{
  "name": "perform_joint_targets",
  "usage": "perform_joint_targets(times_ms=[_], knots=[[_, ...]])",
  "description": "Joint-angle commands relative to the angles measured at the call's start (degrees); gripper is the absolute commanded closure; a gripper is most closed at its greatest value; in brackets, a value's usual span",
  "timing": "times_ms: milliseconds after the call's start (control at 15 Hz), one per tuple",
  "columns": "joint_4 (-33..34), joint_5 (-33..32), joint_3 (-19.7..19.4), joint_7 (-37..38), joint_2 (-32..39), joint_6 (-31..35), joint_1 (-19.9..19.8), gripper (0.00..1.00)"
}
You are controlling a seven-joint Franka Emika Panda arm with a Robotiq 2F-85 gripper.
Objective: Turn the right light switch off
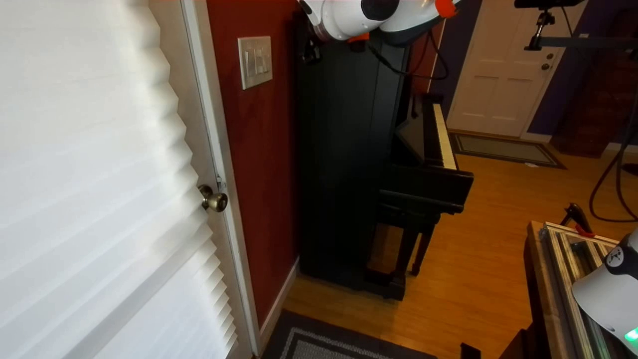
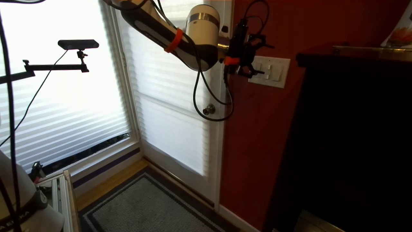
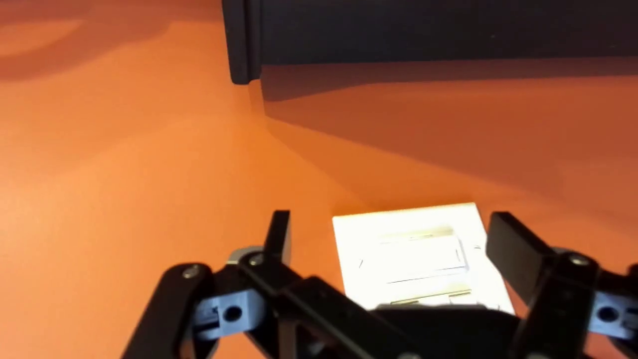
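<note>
A cream-white, nearly square switch plate shows on the red wall in both exterior views and in the wrist view. The right light switch is the rocker on the side towards the piano. It also shows in the wrist view, overexposed, as the upper rocker between the fingers. The gripper body hides the lower part of the plate there. My gripper is open with nothing between its fingers, in front of the plate's left part in that exterior view. In the wrist view the fingers stand wide apart either side of the plate.
A black piano stands against the wall right of the plate; its edge crosses the top of the wrist view. A white door with a brass knob is left of it. Cables hang from the arm.
</note>
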Motion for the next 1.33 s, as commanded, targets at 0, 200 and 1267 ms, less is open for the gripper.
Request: perform_joint_targets(times_ms=[0, 200, 1267], knots=[[0.14, -0.02, 0.01, 0.00, 0.15, 0.00, 0.04, 0.00], [1.21, -1.32, -0.12, 0.25, 1.25, -0.21, -0.04, 0.00], [10.72, -22.60, 7.77, 16.41, 13.00, -11.72, -6.41, 0.97]])
